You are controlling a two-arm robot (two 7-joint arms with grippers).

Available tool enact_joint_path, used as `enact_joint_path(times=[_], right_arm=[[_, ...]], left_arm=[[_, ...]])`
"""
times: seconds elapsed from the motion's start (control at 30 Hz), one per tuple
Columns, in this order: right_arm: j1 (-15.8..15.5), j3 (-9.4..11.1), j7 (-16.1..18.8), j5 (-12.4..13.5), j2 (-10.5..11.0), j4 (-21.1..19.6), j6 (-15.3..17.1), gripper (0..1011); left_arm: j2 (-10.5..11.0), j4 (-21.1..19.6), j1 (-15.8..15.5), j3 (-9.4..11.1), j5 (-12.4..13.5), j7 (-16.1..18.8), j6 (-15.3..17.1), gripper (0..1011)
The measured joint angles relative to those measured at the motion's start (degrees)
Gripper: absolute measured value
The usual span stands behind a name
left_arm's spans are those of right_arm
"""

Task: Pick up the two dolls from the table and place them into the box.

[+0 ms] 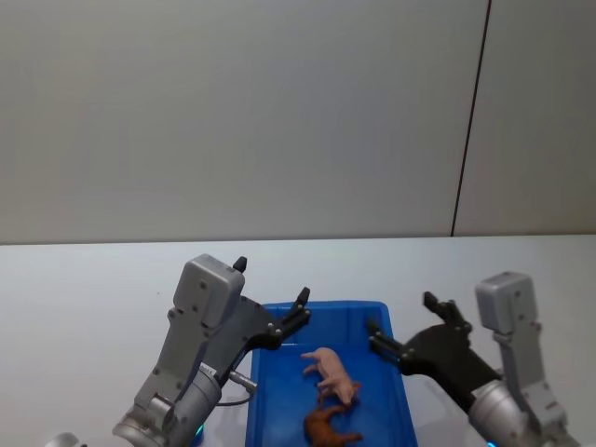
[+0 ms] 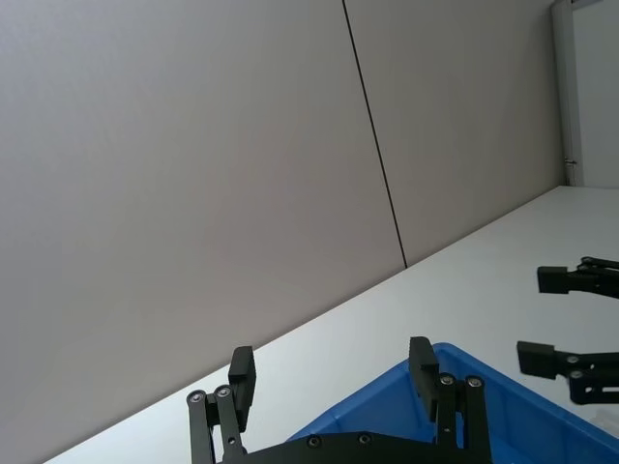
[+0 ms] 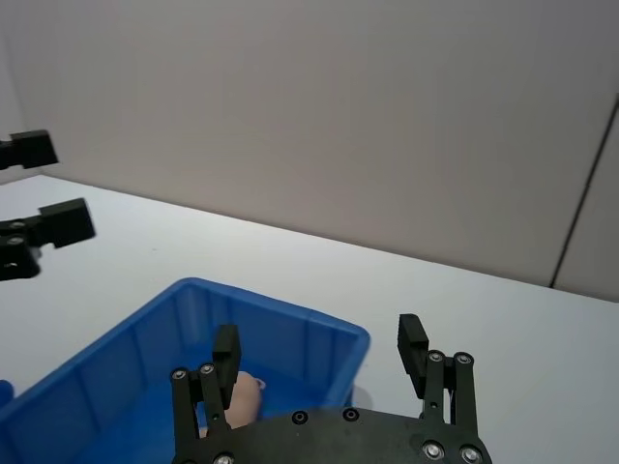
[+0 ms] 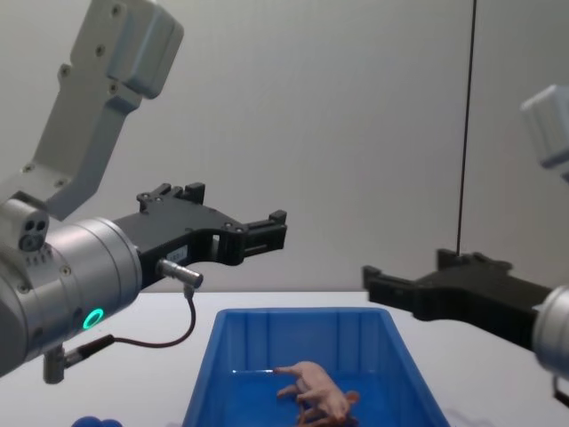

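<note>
Grey wall panels [image 1: 233, 112], split by one dark vertical seam [image 1: 470, 121], rise behind a plain white counter [image 1: 84, 279]. On the counter, close to the robot and between its two arms, sits the blue box [image 1: 321, 306].

Both dolls are inside the box, on its floor. The pink pig [image 1: 332, 370] is near the middle. From the chest view it seems to lie tipped onto its side with its legs out, though the angle is poor and I would not swear to it. The reddish-brown animal [image 1: 328, 428] is just beside the pig, on the side nearer the robot. Whether the two touch I cannot tell.

The left gripper [image 1: 271, 280] hovers by the box's far left corner, raised well above the rim. Its fingers [image 2: 242, 365] are spread wide and hold nothing. Its wrist view looks over the box's far rim towards the wall.

The right gripper [image 1: 401, 314] hangs by the far right corner of the box, a little lower than the left one and facing it across the box. Its fingers [image 3: 411, 333] are also spread wide and empty. In its wrist view a little of the pig shows behind one finger, down in the box.
</note>
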Motion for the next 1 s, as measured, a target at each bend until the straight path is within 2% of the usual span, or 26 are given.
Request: enact_joint_path(times=[0.37,0.7,1.0], right_arm=[[-3.80,1.56,-5.37,1.40,2.42,-3.96,0.46,1001],[-5.32,2.15,-7.26,2.01,3.35,-5.50,0.60,1001],[-6.04,2.42,-8.19,2.31,3.81,-6.21,0.67,1001]], left_arm=[[0.00,0.00,0.00,0.00,0.00,0.00,0.00,1001],[0.22,-0.20,0.21,-0.15,-0.12,-0.01,0.47,1001],[2.23,-2.46,1.97,-1.24,-2.24,0.86,4.12,1001]])
